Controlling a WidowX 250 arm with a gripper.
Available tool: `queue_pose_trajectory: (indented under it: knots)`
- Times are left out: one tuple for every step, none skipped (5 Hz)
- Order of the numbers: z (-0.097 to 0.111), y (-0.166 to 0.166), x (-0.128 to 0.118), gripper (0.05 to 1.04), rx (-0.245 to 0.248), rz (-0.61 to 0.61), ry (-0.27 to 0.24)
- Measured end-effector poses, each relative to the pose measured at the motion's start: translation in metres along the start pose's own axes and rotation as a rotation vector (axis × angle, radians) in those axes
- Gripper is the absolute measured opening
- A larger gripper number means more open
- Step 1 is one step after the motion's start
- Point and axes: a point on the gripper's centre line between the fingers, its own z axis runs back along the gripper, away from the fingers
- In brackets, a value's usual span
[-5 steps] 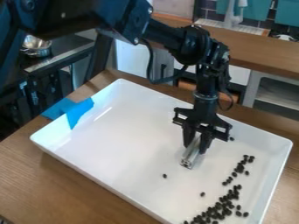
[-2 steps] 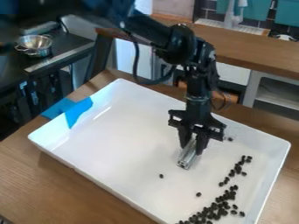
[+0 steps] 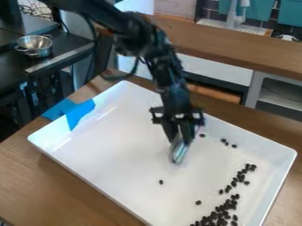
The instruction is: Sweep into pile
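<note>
Beans point(image 3: 226, 205) cut off below; tool point(image 3: 181, 140) partly hides metal bar point(image 3: 178, 152).

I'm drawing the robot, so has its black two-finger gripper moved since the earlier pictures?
Yes. The gripper has moved toward the picture's left, closer to the blue tape on the shiny white tray.

Beans point(image 3: 221, 213): small, dark, rounded; loose in the tray point(image 3: 106, 145). Densest group at the view's bottom edge, right of centre, with a thinner, broken trail running up alongside the right wall. Two strays lie singly left of the group; a few others near the far wall. Bar point(image 3: 179, 152): short, silver, held tilted in the gripper point(image 3: 181, 142), lower end down at the tray floor; contact cannot be confirmed. Tray: white, rectangular, raised walls.
</note>
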Motion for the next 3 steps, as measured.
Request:
queue_pose_trajectory:
  knots:
    - [0.034, 0.017, 0.009, 0.369, -0.051, -0.029, 0.009]
    - [0.070, 0.062, 0.013, 0.369, 0.042, -0.051, 0.031]
    - [0.037, 0.074, -0.042, 0.369, 0.206, -0.040, 0.179]
